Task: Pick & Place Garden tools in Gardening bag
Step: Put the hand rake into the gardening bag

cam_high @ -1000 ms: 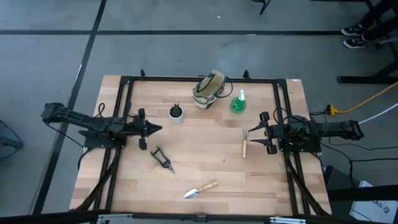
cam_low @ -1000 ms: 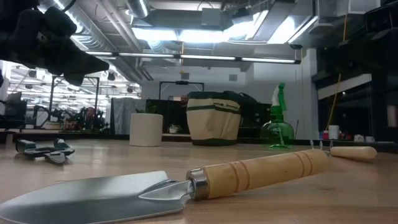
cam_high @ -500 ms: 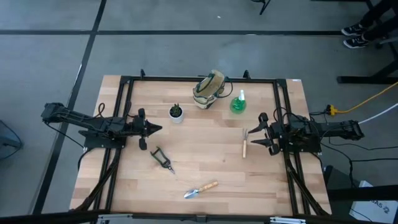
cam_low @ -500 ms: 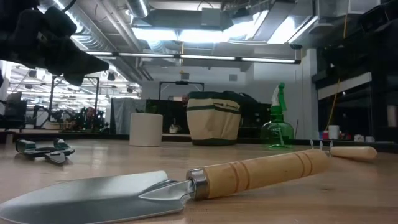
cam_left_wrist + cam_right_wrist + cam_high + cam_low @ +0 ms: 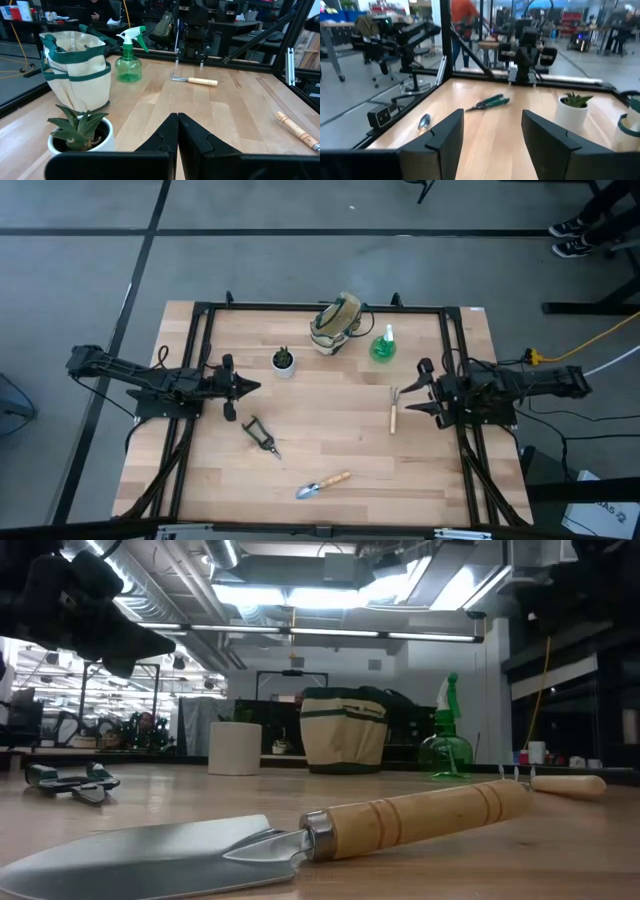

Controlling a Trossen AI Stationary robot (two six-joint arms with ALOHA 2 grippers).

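Note:
The tan gardening bag (image 5: 336, 323) with green trim stands upright at the table's far middle, and the green spray bottle (image 5: 383, 346) stands to its right. The pale wooden-handled stick tool (image 5: 393, 410) lies flat just left of my right gripper (image 5: 412, 393), which is open, holds nothing and points toward the table's left. The green pruning shears (image 5: 260, 435) and the trowel (image 5: 322, 484) lie flat nearer the front edge. My left gripper (image 5: 250, 387) is shut on nothing at the left, pointing right above the table.
A small green plant in a white pot (image 5: 284, 361) stands left of the bag, close in front of my left gripper. A black frame (image 5: 320, 307) runs along the table's far edge and both sides. Bare wood lies in the table's middle.
My right gripper has risen a little and rolled about its own axis, staying open. The tools, the bag and my left arm have kept still.

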